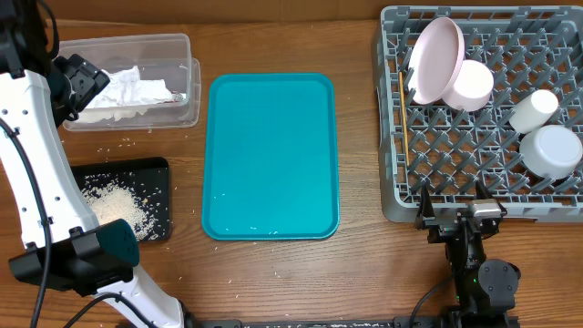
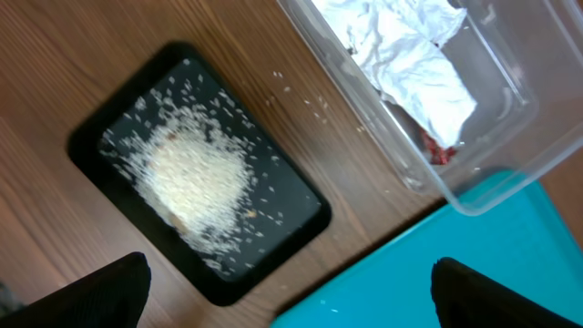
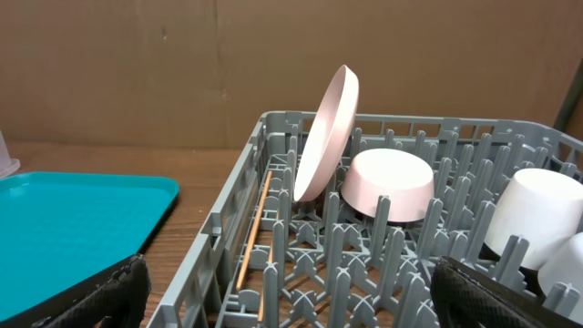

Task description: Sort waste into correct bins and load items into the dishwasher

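Crumpled white napkins [image 1: 132,89] and a red wrapper [image 2: 440,153] lie in the clear tub [image 1: 137,41]. A heap of rice [image 1: 114,205] lies in the black tray [image 1: 157,171]. The grey rack [image 1: 392,118] holds a large pink plate [image 1: 435,56] on edge, a bowl [image 1: 469,85], a cup [image 1: 534,109], another white dish [image 1: 556,150] and chopsticks [image 1: 401,100]. My left gripper [image 1: 77,84] is open and empty, high over the tub's left end. My right gripper [image 1: 453,205] is open and empty at the rack's front edge.
The teal tray [image 1: 271,155] lies between the bins and the rack, with a few rice grains near its front edge [image 1: 246,228]. Loose grains dot the table [image 1: 118,146] between the tub and the black tray.
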Robot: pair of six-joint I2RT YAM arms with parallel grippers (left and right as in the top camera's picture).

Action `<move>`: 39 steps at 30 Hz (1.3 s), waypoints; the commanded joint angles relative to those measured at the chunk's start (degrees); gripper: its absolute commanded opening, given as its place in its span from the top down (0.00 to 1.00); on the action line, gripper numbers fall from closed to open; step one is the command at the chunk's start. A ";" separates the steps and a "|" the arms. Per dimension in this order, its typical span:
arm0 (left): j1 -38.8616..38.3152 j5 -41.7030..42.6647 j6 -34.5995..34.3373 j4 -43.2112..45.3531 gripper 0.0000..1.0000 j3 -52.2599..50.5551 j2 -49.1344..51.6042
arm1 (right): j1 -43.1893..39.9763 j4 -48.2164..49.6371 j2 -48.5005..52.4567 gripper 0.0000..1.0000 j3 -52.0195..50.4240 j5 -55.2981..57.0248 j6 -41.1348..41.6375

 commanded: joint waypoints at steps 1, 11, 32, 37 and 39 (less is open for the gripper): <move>-0.39 1.79 9.94 -0.13 0.00 -0.33 -4.90 | -0.24 0.33 -0.46 0.00 -0.59 0.28 -0.44; -5.31 7.13 15.65 5.60 0.00 -16.37 -21.03 | -0.24 0.33 -0.46 0.00 -0.59 0.28 -0.44; -16.15 14.19 22.36 60.70 0.00 -96.48 -72.96 | -0.24 0.33 -0.46 0.00 -0.59 0.28 -0.44; -16.15 17.59 22.32 74.82 0.00 -111.84 -81.94 | -0.24 0.33 -0.46 0.00 -0.59 0.28 -0.44; -16.13 18.47 22.27 79.87 0.00 -116.89 -85.46 | -0.22 0.33 -0.46 0.00 -0.59 0.28 -0.44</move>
